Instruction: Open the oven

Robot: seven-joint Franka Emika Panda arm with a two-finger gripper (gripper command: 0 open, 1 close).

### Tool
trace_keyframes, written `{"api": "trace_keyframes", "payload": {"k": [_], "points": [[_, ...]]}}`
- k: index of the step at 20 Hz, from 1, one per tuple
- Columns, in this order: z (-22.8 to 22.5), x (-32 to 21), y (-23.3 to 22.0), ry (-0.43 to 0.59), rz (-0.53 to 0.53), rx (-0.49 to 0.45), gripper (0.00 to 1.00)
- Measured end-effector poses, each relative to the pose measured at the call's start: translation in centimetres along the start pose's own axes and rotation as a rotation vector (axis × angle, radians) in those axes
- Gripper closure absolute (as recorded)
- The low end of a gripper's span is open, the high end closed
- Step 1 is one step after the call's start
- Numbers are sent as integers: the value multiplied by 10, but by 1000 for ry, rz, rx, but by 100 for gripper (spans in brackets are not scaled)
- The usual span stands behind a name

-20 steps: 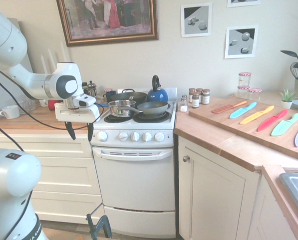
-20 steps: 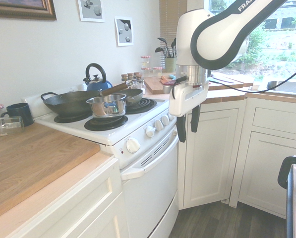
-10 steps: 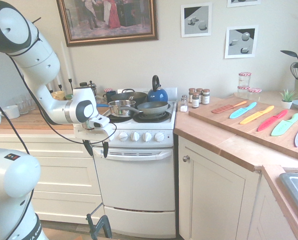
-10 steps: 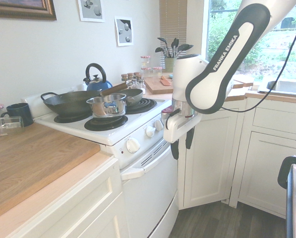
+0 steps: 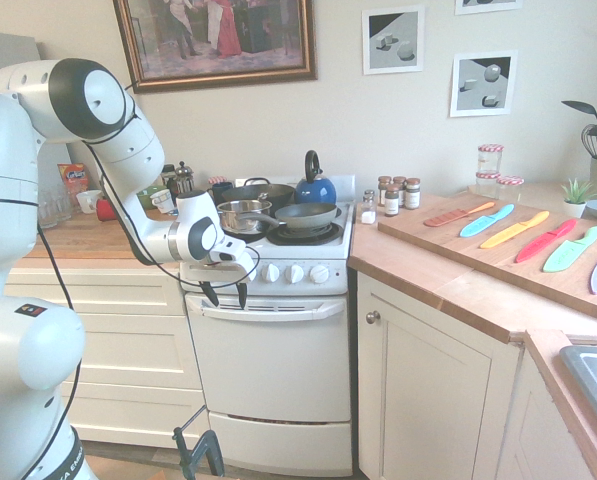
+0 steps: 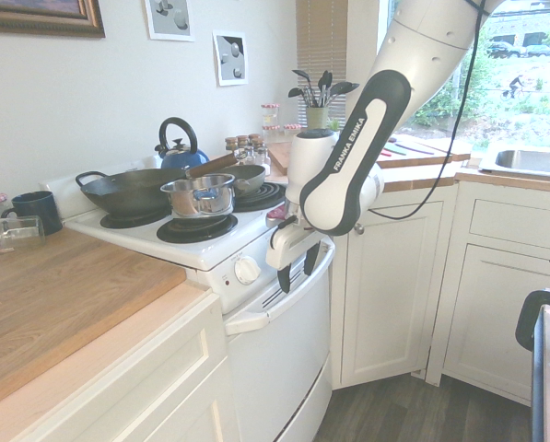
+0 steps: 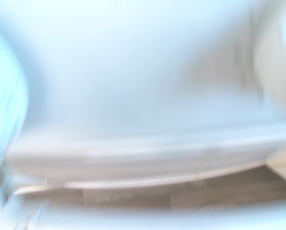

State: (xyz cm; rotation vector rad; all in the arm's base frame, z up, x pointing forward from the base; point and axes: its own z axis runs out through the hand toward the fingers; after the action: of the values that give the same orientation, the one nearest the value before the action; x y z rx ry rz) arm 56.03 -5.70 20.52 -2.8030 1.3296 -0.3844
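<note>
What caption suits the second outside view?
White arm lowers its open gripper toward the shut oven door's handle.

Bright daylight, exterior views sharp, wrist view blurred

Open gripper (image 6: pixel 295 269) hangs beside the oven (image 6: pixel 275 341) handle.

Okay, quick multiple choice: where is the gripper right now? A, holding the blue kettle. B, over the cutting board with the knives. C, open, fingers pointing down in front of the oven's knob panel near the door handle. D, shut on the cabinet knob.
C: the gripper hangs open, fingers down, in front of the oven by its knob row, just above the door handle; the door looks closed.
</note>
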Motion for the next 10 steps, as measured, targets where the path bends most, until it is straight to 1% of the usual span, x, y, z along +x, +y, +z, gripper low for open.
{"api": "trace_keyframes", "payload": {"k": [5, 10], "points": [[22, 11, -9, 5, -20, 12, 0], [40, 6, -1, -14, -37, 12, 0]]}}
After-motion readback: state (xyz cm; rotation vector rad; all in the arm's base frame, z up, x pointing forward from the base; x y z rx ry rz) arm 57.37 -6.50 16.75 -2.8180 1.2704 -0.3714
